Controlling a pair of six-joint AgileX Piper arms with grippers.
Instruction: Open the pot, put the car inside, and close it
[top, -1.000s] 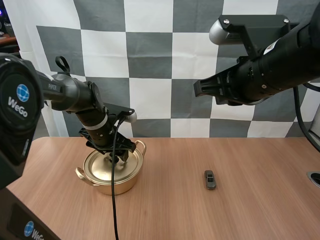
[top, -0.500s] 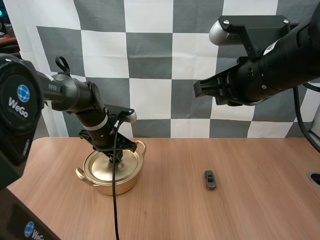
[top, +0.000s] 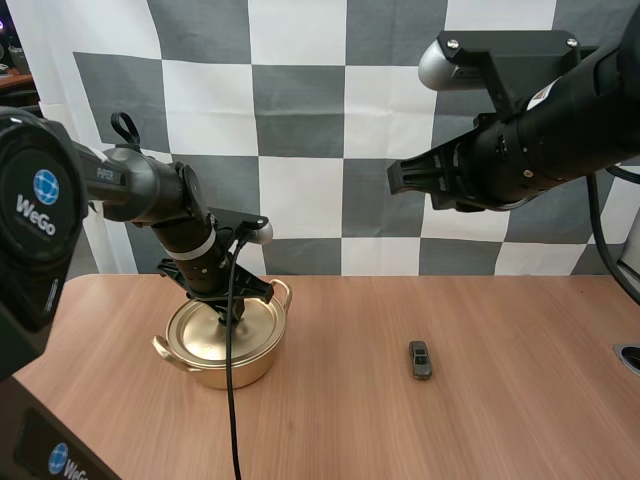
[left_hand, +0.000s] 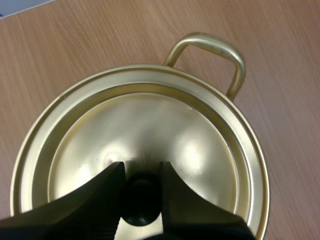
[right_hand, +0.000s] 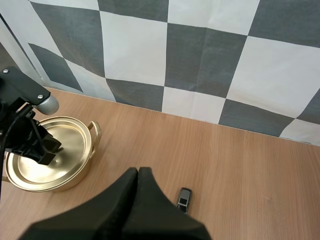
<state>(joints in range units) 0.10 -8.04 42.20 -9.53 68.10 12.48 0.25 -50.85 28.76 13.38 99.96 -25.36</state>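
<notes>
While the lid (left_hand: 150, 125) sits closed on the golden pot (top: 238, 368) at the left side of the table (top: 520, 410), my left gripper (left_hand: 141, 175) reaches down onto it, its two fingers (left_hand: 100, 197) pinching the black knob (left_hand: 141, 202) at the lid's centre. My right gripper (right_hand: 138, 172) hangs high above the wood, touching nothing, its fingers pressed together into one dark wedge. The small dark car (top: 420, 359) lies flat on the bare tabletop to the right of the pot, well apart from it and from both grippers.
</notes>
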